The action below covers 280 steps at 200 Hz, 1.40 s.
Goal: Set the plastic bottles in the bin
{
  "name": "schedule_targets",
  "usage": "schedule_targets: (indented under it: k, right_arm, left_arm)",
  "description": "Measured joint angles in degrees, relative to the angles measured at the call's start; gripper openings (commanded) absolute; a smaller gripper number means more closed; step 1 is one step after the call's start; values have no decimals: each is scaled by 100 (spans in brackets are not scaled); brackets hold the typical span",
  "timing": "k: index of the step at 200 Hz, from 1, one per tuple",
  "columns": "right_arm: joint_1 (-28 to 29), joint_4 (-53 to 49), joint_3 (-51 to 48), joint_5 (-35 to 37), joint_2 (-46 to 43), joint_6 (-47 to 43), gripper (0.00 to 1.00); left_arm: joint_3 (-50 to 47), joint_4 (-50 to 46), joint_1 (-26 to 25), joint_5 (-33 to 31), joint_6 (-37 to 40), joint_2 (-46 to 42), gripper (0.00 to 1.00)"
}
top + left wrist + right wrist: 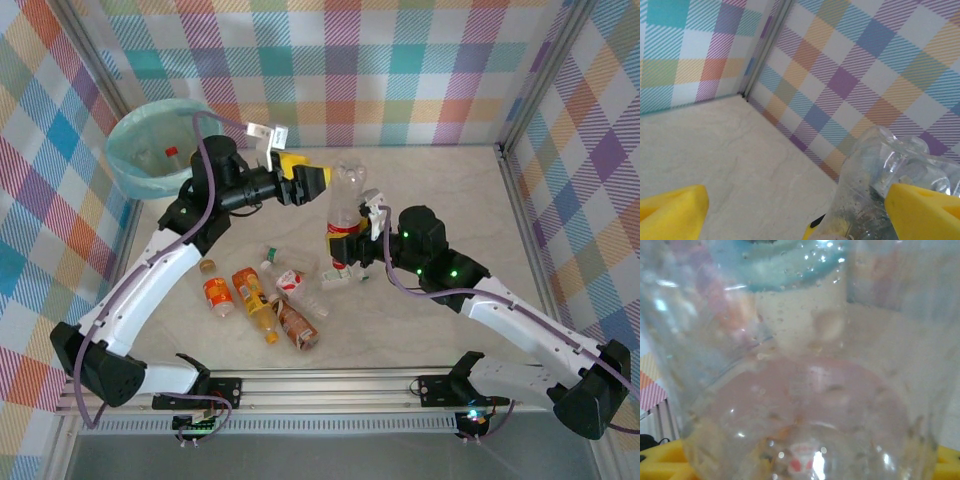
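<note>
The clear bottle [346, 200] stands in the air over the middle of the tabletop [440, 190], its lumpy base end uppermost and its red label [342, 233] low down. The right gripper [368, 222] is clamped on it around the label. The left gripper [318, 182] reaches in from the left with its yellow fingers spread wide. In the left wrist view the bottle's base sits beyond their tips, behind the right-hand finger [925, 210] and well apart from the other.

The bin [118, 168] waits at the far left corner, one red-capped bottle [172, 153] already inside. The other bottles [255, 298] lie in a loose heap on the near side.

This looks like a handover, and the risk is in the timing: if the right gripper lets go before the left has closed squarely, the bottle would drop onto the heap. The off-centre position could also push the bottle sideways as the fingers close — and the rounded, thin-walled base may buckle or squirt out.

No brand or writing can be read on any label; they show only as colour.
</note>
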Motion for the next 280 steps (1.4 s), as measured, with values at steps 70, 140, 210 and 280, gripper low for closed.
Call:
schedule_targets:
  k: [70,140,210,280]
  right_arm:
    - [-4,313,20,-470,63,96,64]
    - [26,382,111,-686,304,162,65]
    - [37,363,111,-1036,315,157,65]
    - [48,568,111,-1287,313,116,67]
  left_arm:
    - [-332,713,0,400,-68,-164,92]
    - [-686,855,-411,1231,68,-282,95]
    - [-828,774,-413,1331,188,-326,82]
    - [-844,627,-415,1019,299,-514,60]
